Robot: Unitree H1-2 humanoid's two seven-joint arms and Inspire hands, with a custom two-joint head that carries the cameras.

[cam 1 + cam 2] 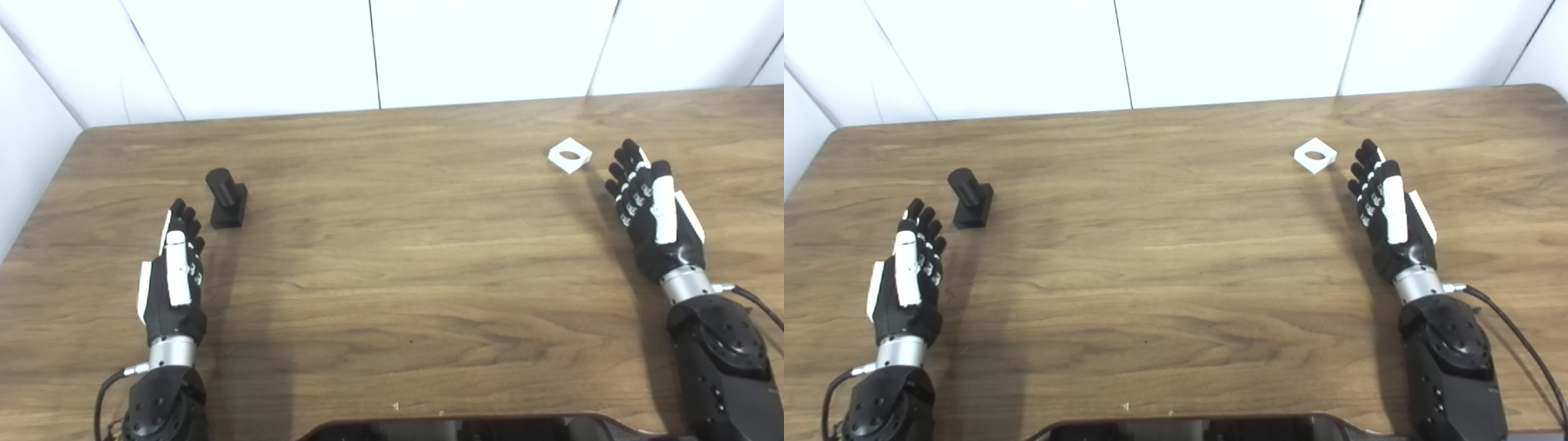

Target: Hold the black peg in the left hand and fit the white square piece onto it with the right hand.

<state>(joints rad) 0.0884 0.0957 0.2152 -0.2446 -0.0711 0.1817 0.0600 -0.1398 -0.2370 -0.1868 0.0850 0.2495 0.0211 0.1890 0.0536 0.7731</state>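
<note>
No text, label, brand, number or sign can be read anywhere, from twelve o'clock round to six.

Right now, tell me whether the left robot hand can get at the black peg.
Probably yes. The left robot hand is open, and the black peg stands just to the right of its fingertips on bare table, with nothing between them.

Both forearms [729,367] leave the bottom edge; dark casing [478,427], perhaps the robot's, is cropped.
</note>
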